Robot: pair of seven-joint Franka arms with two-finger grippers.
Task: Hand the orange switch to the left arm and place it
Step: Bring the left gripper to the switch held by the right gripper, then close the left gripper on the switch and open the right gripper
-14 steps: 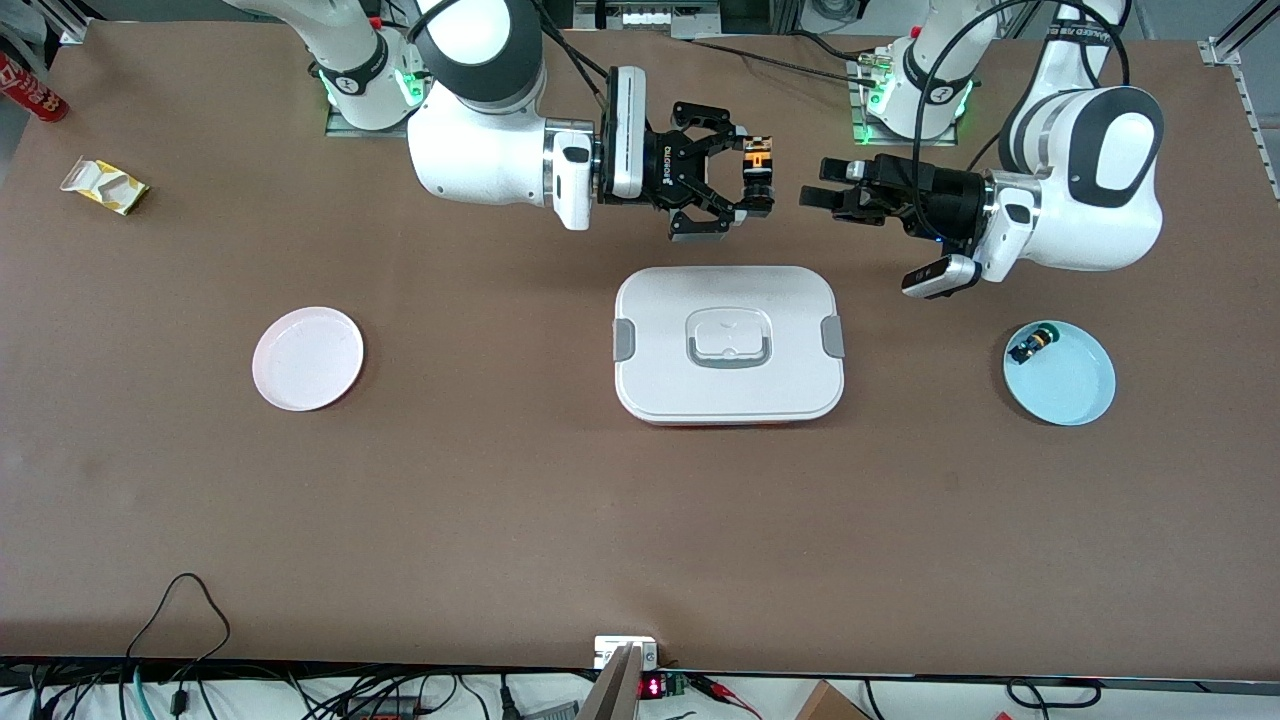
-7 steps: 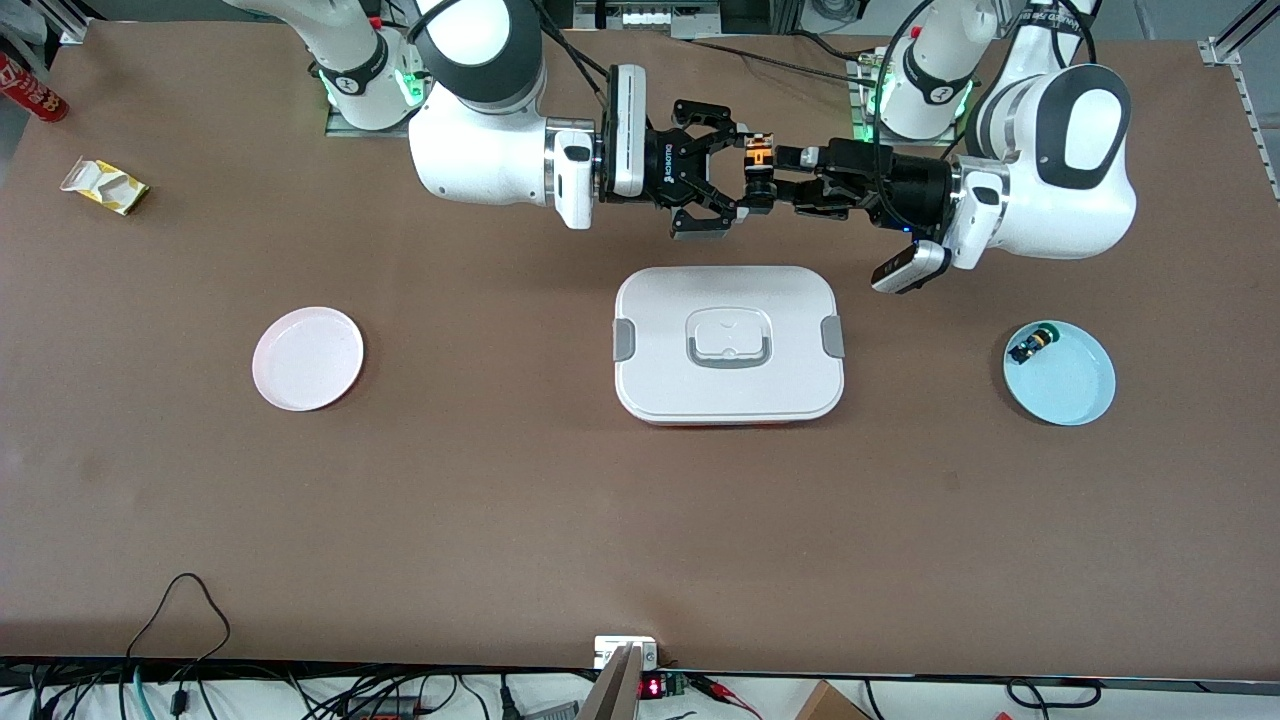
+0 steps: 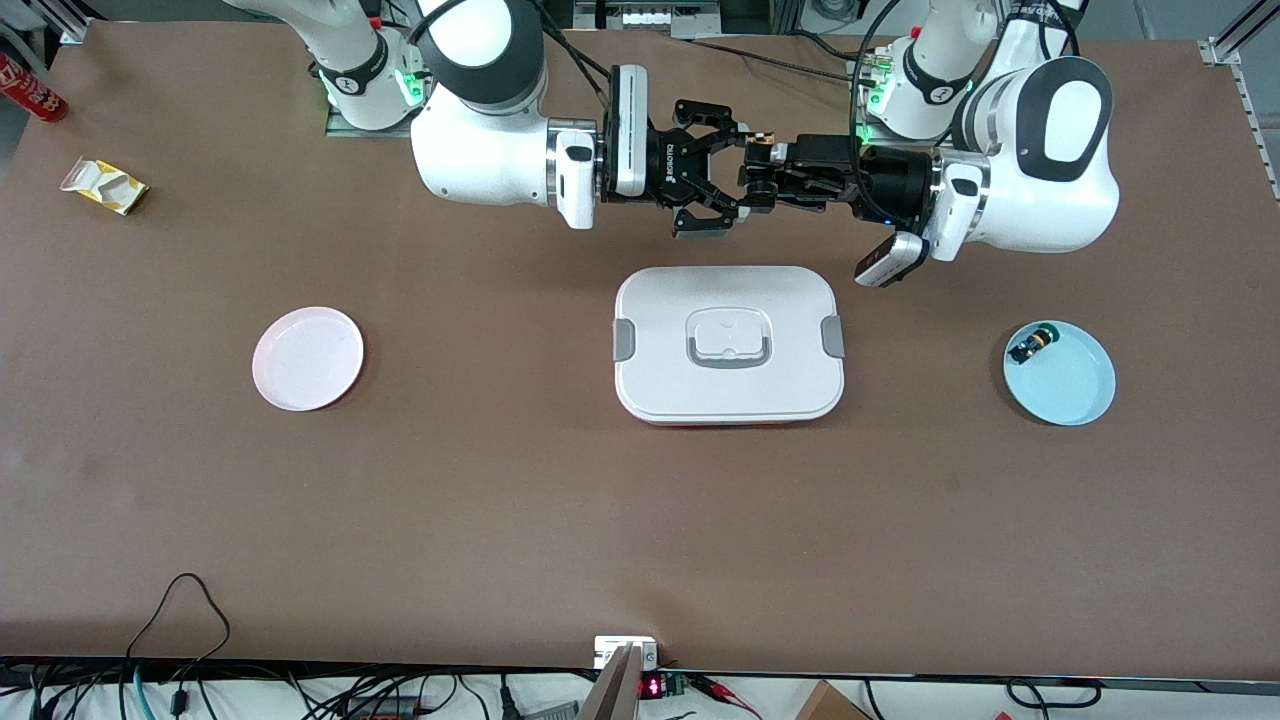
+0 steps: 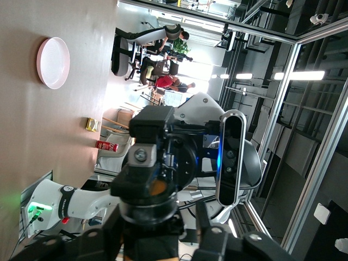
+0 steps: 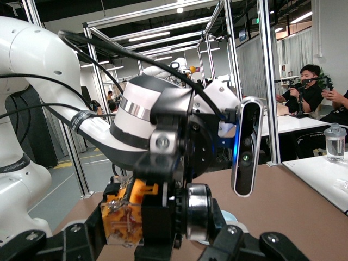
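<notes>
The orange switch (image 3: 756, 157) is up in the air over the table between the box (image 3: 660, 320) and the arms' bases. My right gripper (image 3: 748, 180) is shut on it; in the right wrist view its orange block (image 5: 128, 217) and silver ring sit between my right gripper's (image 5: 157, 231) fingers. My left gripper (image 3: 766, 176) has come in head-on, open, with one finger on each side of the switch's black body (image 4: 155, 187). A small gap still shows at one finger of the left gripper (image 4: 157, 231).
A pale pink plate (image 3: 308, 358) lies toward the right arm's end. A light blue plate (image 3: 1072, 388) toward the left arm's end holds a black switch with a yellow-green cap (image 3: 1030, 345). A yellow carton (image 3: 104, 186) and a red can (image 3: 30, 90) lie at the table's corner.
The left arm has slid in toward the right gripper, and its fingers now straddle the switch and have narrowed. The right arm has held still with the switch.
</notes>
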